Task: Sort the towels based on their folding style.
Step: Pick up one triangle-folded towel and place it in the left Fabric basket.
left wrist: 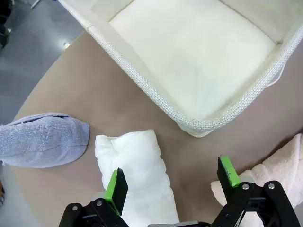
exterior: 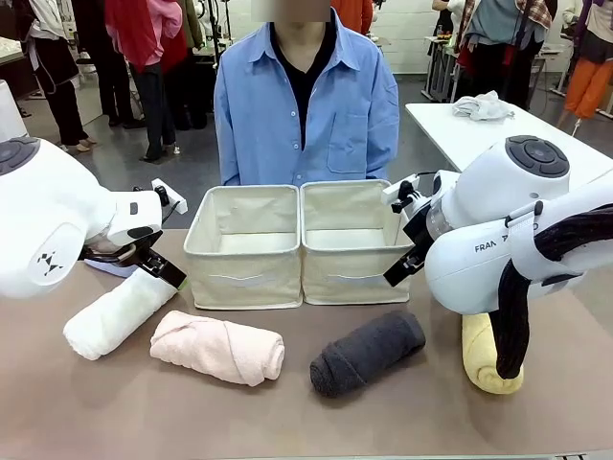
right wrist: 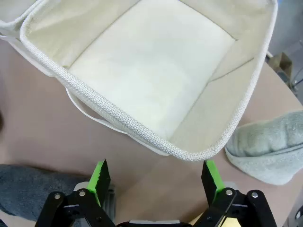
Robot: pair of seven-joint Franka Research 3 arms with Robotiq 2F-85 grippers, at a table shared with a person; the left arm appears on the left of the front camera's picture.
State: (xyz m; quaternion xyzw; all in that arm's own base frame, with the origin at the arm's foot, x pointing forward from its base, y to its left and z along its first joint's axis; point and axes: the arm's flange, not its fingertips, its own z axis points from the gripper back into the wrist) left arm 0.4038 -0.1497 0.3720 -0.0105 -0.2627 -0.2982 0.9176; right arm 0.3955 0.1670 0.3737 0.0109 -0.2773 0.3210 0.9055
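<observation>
1. Front view: four rolled towels lay in a row on the brown table (exterior: 287, 417) in front of two beige bins, in order from the robot's left: the white towel (exterior: 113, 318), pink towel (exterior: 218, 347), dark grey towel (exterior: 367, 352) and yellow towel (exterior: 487, 362), the last partly hidden by the right arm. The left gripper (exterior: 158, 266) hung just over the white towel's far end, beside the left bin (exterior: 244, 280). The right gripper (exterior: 402, 266) hung by the right bin (exterior: 350, 280). A person (exterior: 306, 105) stood behind the bins.
2. Left wrist view: the left gripper's jaws stood wide apart and held nothing. The white towel lay under one finger and the pink towel beside the other. The light blue towel (left wrist: 45, 139) lay on the table near the white one, and the left bin's corner lay ahead.
3. Right wrist view: the right gripper's jaws were also spread and empty, hovering before the right bin's near rim. The dark grey towel lay at one side and the grey-green towel (right wrist: 267, 144) just beside the bin's corner.
</observation>
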